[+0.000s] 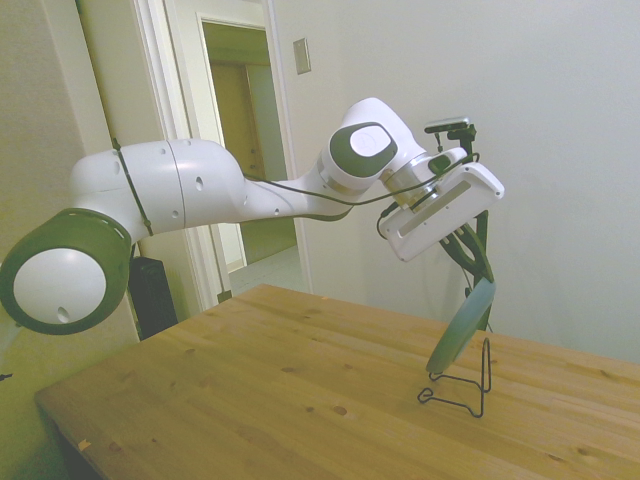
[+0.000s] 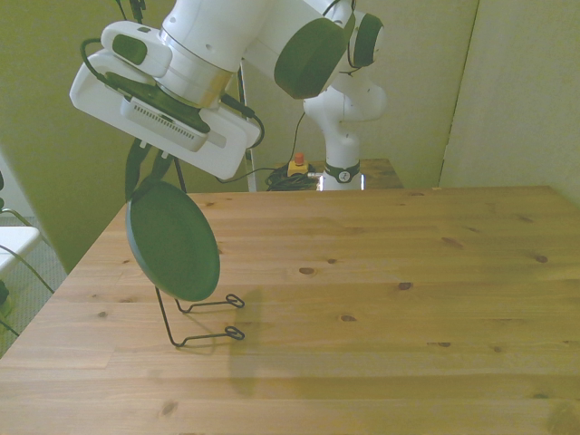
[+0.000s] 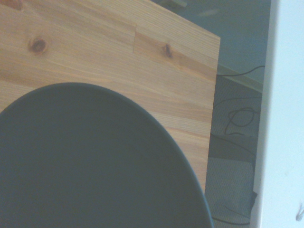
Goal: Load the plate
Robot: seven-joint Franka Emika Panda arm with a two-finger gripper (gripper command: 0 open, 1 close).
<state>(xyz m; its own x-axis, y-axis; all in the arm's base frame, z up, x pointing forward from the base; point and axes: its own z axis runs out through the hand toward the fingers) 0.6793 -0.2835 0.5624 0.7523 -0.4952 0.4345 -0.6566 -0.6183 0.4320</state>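
The white jointed arm (image 1: 180, 190) reached across from the side view's left, its wrist tilted downward. Its two-finger gripper (image 1: 478, 268) met the top edge of the round matte dark green plate (image 2: 172, 241); how far the fingers were parted could not be told. No writing was legible. The plate stood tilted above the thin black wire stand (image 2: 201, 319) on the knotty wooden table (image 2: 381, 299).

Dim, yellow-green indoor light, soft shadows on the table (image 2: 381, 299), blurred wrist view.
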